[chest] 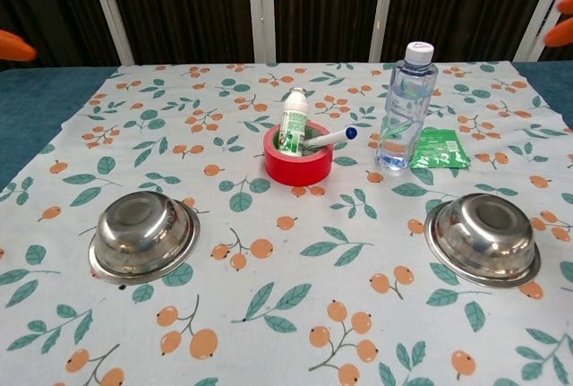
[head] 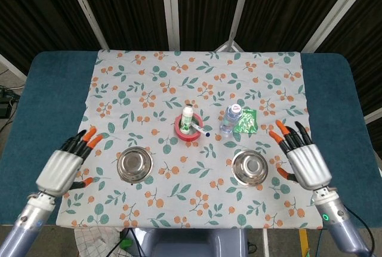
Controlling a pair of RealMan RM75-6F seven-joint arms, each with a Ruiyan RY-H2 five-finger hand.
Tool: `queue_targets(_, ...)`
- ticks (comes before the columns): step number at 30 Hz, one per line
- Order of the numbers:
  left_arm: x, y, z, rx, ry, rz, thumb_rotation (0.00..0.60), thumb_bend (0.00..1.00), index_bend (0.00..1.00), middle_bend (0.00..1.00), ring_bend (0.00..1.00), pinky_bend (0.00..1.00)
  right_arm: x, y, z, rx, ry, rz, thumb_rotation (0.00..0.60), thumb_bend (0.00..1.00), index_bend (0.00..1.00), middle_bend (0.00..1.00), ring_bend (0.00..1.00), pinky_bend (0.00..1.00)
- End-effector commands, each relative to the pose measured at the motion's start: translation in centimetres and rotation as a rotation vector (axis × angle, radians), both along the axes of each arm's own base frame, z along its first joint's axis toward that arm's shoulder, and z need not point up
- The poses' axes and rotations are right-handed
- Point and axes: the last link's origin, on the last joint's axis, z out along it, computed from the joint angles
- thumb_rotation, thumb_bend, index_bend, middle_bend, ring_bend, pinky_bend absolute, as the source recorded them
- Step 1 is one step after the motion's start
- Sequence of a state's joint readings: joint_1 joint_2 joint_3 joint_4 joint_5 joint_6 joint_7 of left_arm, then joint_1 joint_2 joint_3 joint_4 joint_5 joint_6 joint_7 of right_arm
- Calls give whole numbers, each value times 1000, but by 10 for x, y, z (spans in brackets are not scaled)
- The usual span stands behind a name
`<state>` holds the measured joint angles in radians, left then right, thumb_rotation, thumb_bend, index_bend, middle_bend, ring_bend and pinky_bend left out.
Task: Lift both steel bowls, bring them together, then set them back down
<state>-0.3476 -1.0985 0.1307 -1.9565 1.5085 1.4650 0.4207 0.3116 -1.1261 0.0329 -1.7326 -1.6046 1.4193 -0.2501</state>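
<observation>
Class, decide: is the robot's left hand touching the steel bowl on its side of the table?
Apart. The head view shows the left hand open, well left of the left bowl, with patterned cloth between them.

My head view looks steeply down, far; my chest view low, near, facing forward. Both share flowered surface (head: 197,84) centre.

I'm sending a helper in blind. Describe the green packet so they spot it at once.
Start at the floral cloth on the table and find the tall clear water bottle near its middle. The green packet lies flat right beside that bottle, on the side away from the red ring. It is the only flat green item there.
</observation>
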Motion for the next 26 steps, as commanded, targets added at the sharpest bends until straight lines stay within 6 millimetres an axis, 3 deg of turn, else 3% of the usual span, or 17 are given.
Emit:
queue_targets(1, -30, -43, 18, 77, 114, 76, 600, 0, 106, 0, 0, 158, -22, 24, 12, -46, 26, -26, 600, 44, 197, 24, 153, 0)
queue_targets(5, -50, -56, 23, 131, 101, 110, 600, 0, 108, 0, 0, 122, -39, 47, 18, -75, 58, -44, 600, 44, 197, 24, 153, 0)
queue_targets(12, -75, -61, 22, 158, 74, 101, 600, 0, 123, 0, 0, 95, -60, 72, 26, -59, 125, -102, 600, 44, 197, 24, 153, 0)
queue_targets(26, -77, -62, 19, 230, 96, 53, 600, 0, 111, 0, 0, 92, -73, 68, 28, -86, 126, -71, 600, 44, 177, 24, 129, 0)
